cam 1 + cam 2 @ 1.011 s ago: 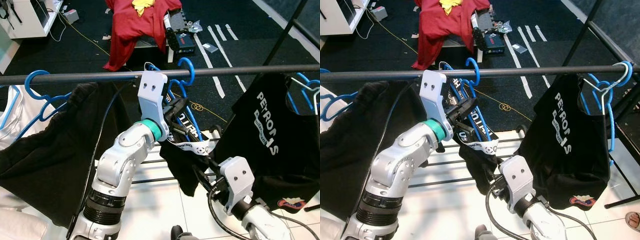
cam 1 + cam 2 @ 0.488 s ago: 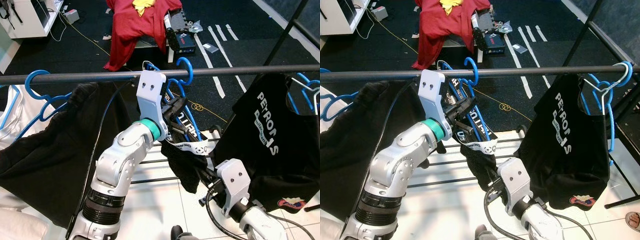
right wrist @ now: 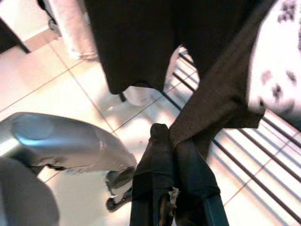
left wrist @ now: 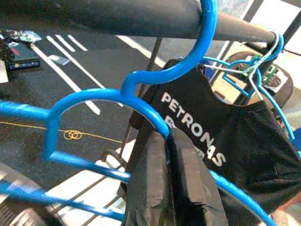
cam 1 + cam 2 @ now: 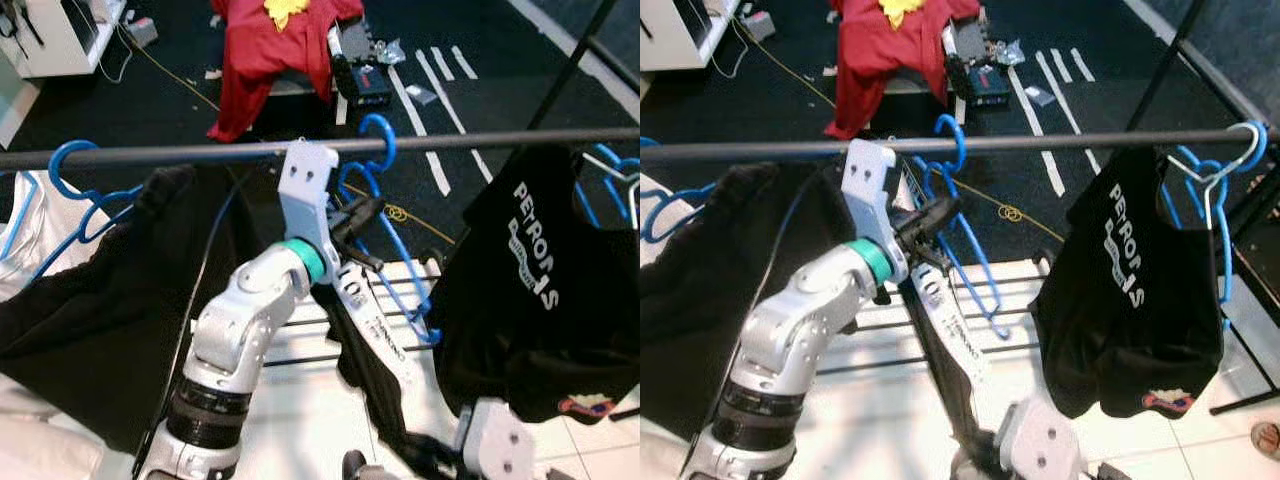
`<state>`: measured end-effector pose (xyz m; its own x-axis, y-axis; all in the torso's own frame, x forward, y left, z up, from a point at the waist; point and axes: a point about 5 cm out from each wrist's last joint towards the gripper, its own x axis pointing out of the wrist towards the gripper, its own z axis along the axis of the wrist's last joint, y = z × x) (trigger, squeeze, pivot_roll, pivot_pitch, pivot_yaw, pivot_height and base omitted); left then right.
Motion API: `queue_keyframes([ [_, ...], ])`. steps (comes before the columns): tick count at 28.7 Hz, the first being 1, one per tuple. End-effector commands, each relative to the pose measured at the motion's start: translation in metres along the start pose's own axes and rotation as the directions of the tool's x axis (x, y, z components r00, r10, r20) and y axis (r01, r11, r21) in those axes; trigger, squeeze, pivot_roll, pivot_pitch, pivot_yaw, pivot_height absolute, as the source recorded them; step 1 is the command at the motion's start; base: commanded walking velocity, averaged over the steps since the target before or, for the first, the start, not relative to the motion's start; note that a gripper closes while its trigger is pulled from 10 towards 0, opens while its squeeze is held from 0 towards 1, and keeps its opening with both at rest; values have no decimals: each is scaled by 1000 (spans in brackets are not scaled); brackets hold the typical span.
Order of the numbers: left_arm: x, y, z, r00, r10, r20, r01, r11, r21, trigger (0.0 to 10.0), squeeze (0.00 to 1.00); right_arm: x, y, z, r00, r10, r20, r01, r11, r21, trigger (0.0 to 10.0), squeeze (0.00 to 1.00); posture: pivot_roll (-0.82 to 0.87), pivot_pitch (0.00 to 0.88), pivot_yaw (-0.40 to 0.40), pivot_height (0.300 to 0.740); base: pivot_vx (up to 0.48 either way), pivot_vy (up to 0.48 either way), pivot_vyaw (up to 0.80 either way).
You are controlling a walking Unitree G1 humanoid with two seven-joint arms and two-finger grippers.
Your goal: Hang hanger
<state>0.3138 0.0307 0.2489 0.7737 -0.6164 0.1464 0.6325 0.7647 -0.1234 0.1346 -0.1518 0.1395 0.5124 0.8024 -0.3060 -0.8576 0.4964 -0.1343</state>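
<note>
The blue hanger [image 5: 372, 170] is hooking over the dark rail [image 5: 150, 155] right now, its curved top sitting on the bar just beside the left wrist housing. The left pincer [image 4: 171, 155] is reaching up under the rail, its two black fingers pressing tight together on the hanger's shoulder just below the neck, as the left wrist view is showing. A black garment with a white printed band [image 5: 375, 335] is trailing down from the hanger in a long stretched strip toward the floor. Down low, the right pincer [image 3: 171, 181] is pinching the bottom edge of that cloth, fingers closing flat on the fabric above the white tiled floor [image 3: 61, 99]. Off to the robot's right, a black Petronas shirt [image 5: 535, 270] is hanging on another blue hanger [image 5: 1215, 180] from the same rail. To the left, a dark garment [image 5: 110, 290] is hanging below the bar beside one more blue hook [image 5: 70, 160]. Beyond the rail, a red cloth [image 5: 270, 50] is lying draped over a piece of furniture on the dark floor.
</note>
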Motion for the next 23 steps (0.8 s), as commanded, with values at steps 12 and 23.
queue_keyframes([
  [12,-1,2,1,1000,18,6,-18,1000,0,0,0,-4,-4,-50,968,-60,-245,55,998,-26,0,0,-168,202,79,740,0,0,0],
  [23,-3,3,0,1000,23,17,-23,1000,-11,0,0,28,-92,-35,814,-579,-38,580,814,22,0,0,-165,178,87,740,0,0,0],
])
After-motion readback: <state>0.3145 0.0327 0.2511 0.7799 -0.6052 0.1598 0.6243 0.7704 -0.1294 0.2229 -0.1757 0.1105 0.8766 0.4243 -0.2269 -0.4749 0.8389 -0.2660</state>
